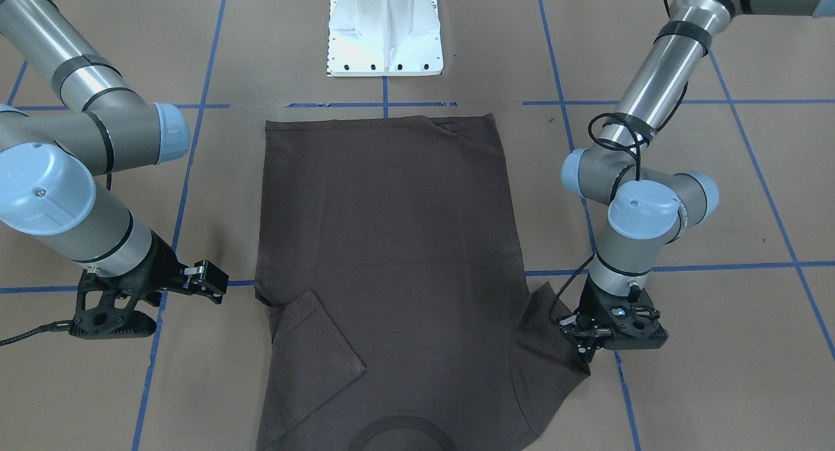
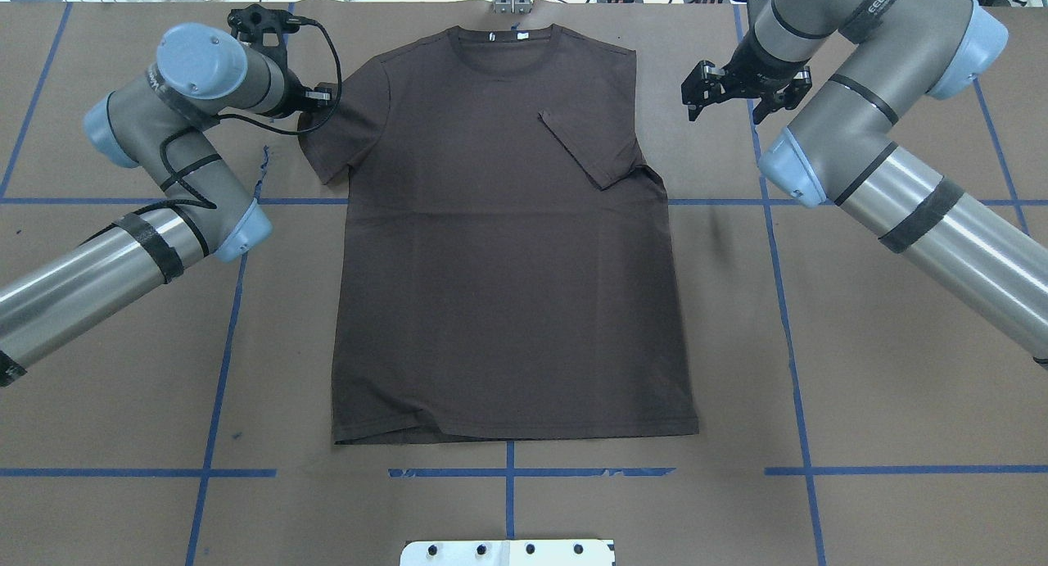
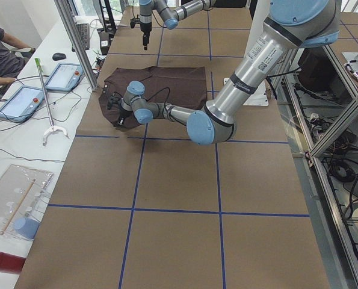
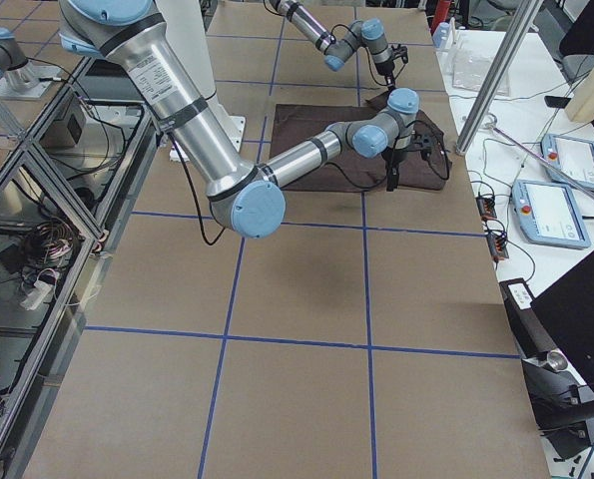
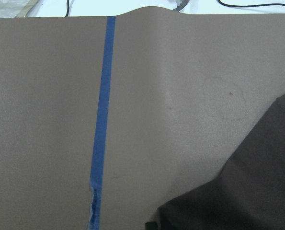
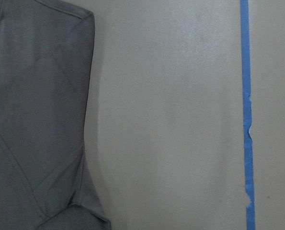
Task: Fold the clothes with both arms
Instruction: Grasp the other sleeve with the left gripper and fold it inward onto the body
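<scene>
Front-facing view: the T-shirt (image 1: 391, 242) lies flat on the table (image 1: 717, 373). Treat it as light, limp cotton that will sag and drag when lifted, so take hold at a hem or seam, never mid-panel. The left pincer (image 1: 589, 354) has its tips down on the outer edge of the spread sleeve (image 1: 554, 333); it is pinching the cloth. The right pincer (image 1: 210, 280) hangs just off the shirt's other side, touching nothing.

Overhead view: the right pincer's jaws stand spread, and the folded sleeve (image 2: 591, 150) lies inward of it across the chest. The cloth is dark brown-grey and smooth, with a ribbed round collar (image 2: 508, 35).

Left wrist view: only a dark sleeve corner shows beside the pincer.
</scene>
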`<state>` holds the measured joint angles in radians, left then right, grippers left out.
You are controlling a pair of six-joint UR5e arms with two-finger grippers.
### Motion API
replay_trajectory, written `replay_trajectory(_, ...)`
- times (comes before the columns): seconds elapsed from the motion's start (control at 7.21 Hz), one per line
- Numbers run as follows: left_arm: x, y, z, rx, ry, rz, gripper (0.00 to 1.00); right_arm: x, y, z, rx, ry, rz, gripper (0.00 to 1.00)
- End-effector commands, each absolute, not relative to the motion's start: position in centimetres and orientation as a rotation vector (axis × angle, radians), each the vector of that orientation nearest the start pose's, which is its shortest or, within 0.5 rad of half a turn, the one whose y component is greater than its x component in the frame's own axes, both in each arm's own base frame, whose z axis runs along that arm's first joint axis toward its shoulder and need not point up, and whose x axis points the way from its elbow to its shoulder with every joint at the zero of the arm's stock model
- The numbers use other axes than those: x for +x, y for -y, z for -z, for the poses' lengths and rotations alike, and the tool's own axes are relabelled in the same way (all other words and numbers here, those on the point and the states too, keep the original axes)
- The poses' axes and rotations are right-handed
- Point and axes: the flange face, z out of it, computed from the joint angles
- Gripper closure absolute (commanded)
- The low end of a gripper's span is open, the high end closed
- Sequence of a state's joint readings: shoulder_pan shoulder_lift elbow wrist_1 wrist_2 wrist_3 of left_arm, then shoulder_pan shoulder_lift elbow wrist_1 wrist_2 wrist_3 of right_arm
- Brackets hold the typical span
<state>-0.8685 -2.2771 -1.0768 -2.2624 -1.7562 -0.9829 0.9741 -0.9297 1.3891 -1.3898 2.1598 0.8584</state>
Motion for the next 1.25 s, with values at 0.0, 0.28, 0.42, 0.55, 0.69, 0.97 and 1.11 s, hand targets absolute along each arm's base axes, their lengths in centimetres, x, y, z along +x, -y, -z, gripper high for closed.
replay_trajectory(0.0,41.8,67.2,-27.9,0.398,-0.756,0.2,1.0,-34.9,65.2,-33.2,0.09,0.84,-0.056,0.0)
replay_trajectory(0.28,50.1,67.2,-23.5,0.299,-0.804,0.32,1.0,-34.9,65.2,-33.3,0.088,0.84,-0.056,0.0)
replay_trajectory(0.42,52.6,68.5,-23.9,0.299,-0.862,0.363,1.0,-34.9,65.2,-33.3,0.088,0.84,-0.055,0.0)
replay_trajectory(0.55,53.6,68.8,-25.3,0.324,-0.889,0.364,1.0,-34.9,65.2,-33.3,0.088,0.84,-0.055,0.0)
replay_trajectory(0.69,54.2,68.5,-25.4,0.339,-0.892,0.368,1.0,-35.1,65.1,-33.3,0.087,0.84,-0.052,0.0)
replay_trajectory(0.97,54.1,68.4,-24.9,0.362,-0.926,0.356,0.0,-35.4,64.9,-33.3,0.086,0.841,-0.047,0.0)
replay_trajectory(1.11,53.6,68.3,-23.9,0.38,-0.97,0.344,0.0,-35.3,64.8,-33.4,0.085,0.843,-0.049,0.0)
